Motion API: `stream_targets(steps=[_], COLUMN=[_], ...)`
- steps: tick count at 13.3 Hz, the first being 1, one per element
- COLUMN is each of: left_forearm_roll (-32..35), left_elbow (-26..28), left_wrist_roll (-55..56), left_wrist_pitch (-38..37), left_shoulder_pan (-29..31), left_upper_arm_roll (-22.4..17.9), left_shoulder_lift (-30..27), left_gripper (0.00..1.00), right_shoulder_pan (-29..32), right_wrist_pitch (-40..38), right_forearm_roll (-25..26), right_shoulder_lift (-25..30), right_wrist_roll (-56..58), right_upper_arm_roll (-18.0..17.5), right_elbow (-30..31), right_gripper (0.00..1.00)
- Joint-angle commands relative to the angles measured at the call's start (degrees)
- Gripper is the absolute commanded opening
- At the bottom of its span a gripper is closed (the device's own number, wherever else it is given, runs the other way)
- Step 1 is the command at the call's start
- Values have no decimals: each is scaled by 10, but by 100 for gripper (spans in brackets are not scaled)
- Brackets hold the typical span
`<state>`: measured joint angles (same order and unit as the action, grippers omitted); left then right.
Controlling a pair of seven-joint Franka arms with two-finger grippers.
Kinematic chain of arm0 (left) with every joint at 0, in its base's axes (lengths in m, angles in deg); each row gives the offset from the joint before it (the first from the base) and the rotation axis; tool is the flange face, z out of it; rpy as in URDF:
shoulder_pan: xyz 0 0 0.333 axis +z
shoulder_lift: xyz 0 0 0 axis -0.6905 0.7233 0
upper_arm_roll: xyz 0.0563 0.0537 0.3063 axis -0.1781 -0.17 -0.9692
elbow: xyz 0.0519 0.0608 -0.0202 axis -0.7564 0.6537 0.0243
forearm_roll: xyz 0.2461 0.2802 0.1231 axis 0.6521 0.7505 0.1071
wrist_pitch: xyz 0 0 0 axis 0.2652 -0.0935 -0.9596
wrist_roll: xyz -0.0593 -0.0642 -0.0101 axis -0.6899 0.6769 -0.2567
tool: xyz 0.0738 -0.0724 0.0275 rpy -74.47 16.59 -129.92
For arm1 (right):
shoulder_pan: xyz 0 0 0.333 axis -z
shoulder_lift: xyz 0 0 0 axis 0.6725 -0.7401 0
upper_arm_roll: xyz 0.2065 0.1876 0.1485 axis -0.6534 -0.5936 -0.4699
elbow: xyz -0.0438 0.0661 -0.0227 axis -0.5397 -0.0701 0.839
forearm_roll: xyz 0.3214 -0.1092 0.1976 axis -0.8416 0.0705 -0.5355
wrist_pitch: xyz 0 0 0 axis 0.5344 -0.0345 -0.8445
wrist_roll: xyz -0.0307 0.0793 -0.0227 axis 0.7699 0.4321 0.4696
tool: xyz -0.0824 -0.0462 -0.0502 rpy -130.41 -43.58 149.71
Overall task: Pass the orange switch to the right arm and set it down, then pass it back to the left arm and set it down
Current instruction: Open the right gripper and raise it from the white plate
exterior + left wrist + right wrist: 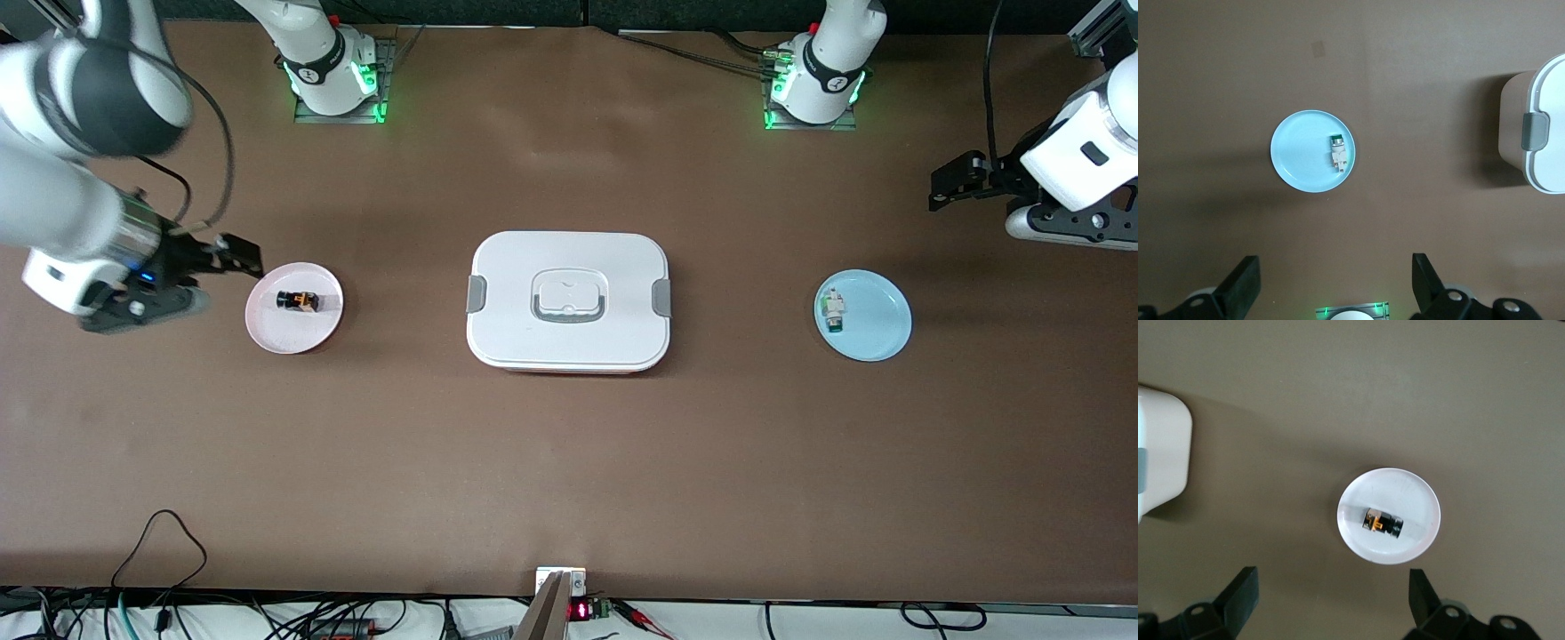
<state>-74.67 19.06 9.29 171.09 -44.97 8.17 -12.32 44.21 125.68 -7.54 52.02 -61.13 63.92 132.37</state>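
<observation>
- Switch (297, 300) lies on pink plate (267, 329), at 9 o'clock from box (569, 342) mid-tabletop.
- Right gripper (233, 255) over tabletop beside pink plate, jaws apart, empty.
- Left gripper (949, 188) at 1 o'clock from blue plate (876, 333), jaws apart, empty.

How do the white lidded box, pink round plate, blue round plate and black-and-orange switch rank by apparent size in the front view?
1. White lidded box, clearly largest.
2. Pink round plate and blue round plate: they look alike, so no ranking.
3. Black-and-orange switch, smallest, lying on the pink plate.
</observation>
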Motion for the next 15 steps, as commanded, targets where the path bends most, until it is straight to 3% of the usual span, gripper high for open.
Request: stream_targets(steps=[1, 4, 7, 8, 9, 15], left_forearm_roll=[4, 18, 8, 8, 8, 9], left_elbow=[-5, -5, -6, -6, -7, -29], left_wrist_roll=[4, 5, 8, 12, 20, 20], left_wrist_pitch=[9, 13, 18, 22, 22, 20], left_shoulder_pan=[-6, -7, -6, -6, -6, -6], left_upper_arm_roll=[-5, 0, 0, 0, 0, 0], left_shoulder_lift=[1, 0, 3, 3, 4, 19], left_gripper=[100, 100, 100, 100, 100, 100], right_shoulder_pan=[-1, 0, 0, 2, 2, 15], right_wrist_pitch=[-29, 0, -22, -13, -2, 1], right_forearm_roll=[1, 109, 105, 81, 57, 54], right_shoulder_lift=[-4, -7, -13, -3, 7, 7], right_wrist_roll=[-14, -39, -86, -81, -84, -70], right_upper_arm_roll=[4, 14, 52, 62, 62, 64], right_elbow=[-51, -47, -46, -34, -25, -25], right_gripper=[100, 100, 100, 100, 100, 100])
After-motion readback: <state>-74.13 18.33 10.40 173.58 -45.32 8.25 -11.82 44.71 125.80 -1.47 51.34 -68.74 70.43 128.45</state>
